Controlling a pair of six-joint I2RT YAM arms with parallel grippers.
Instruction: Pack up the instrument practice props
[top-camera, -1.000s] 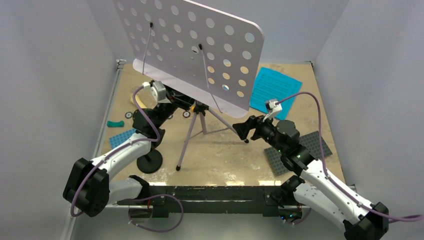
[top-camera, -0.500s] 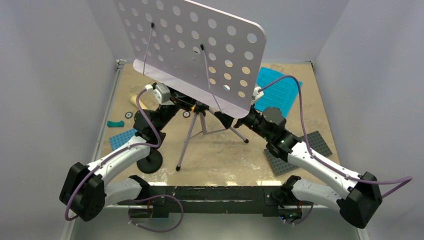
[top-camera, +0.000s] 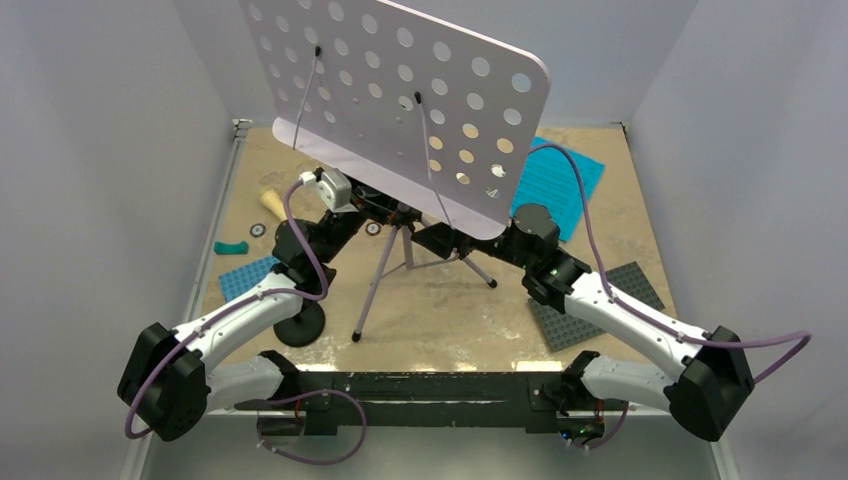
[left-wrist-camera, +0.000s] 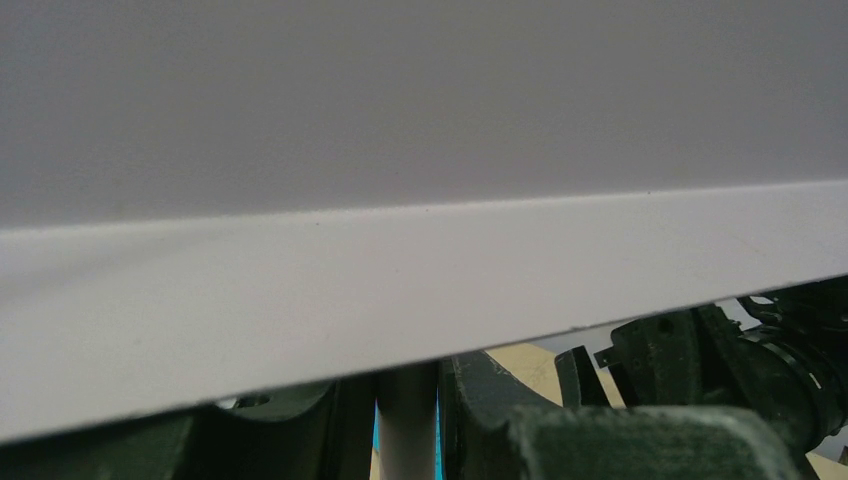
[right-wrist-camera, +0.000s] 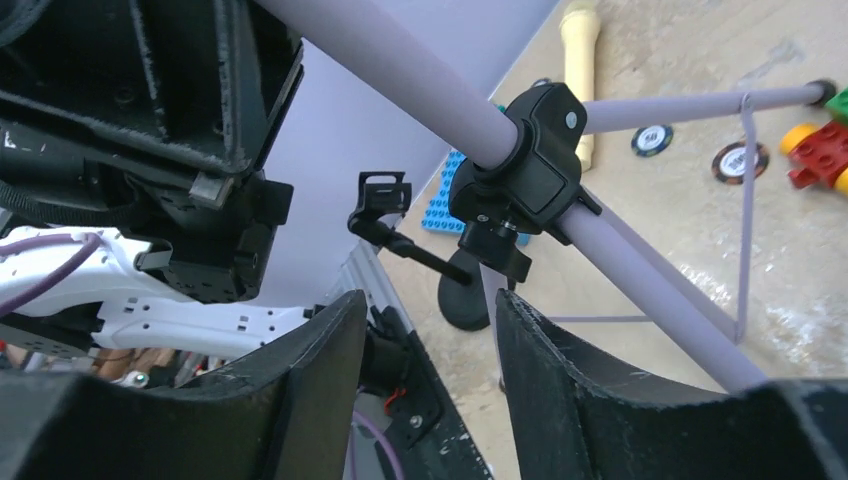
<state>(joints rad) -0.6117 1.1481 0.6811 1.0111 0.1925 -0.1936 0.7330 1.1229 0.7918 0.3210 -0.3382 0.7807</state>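
The lavender hole-punched music stand (top-camera: 400, 100) stands mid-table on its silver tripod (top-camera: 378, 290). My left gripper (top-camera: 378, 210) is under the board, shut on the stand's pole (left-wrist-camera: 407, 420); the board's underside (left-wrist-camera: 400, 150) fills that view. My right gripper (top-camera: 437, 240) is open and empty, its fingers (right-wrist-camera: 300, 400) just short of the black clamp collar (right-wrist-camera: 530, 160) and its knob (right-wrist-camera: 490, 252). A bright blue ribbed sheet lies back right. The cream microphone (top-camera: 272, 203) lies back left, also in the right wrist view (right-wrist-camera: 580, 60). The black mic stand base (top-camera: 300, 325) sits front left.
A blue studded baseplate (top-camera: 245, 275) and a teal brick (top-camera: 232, 247) lie at the left. A grey baseplate (top-camera: 590, 310) lies under my right arm. Small round discs (right-wrist-camera: 652, 140) and coloured bricks (right-wrist-camera: 820, 140) lie behind the tripod. Walls close in three sides.
My right gripper has moved left from the tripod's right leg to the clamp collar under the board. The board has shifted a little to the right. The left gripper keeps its hold.
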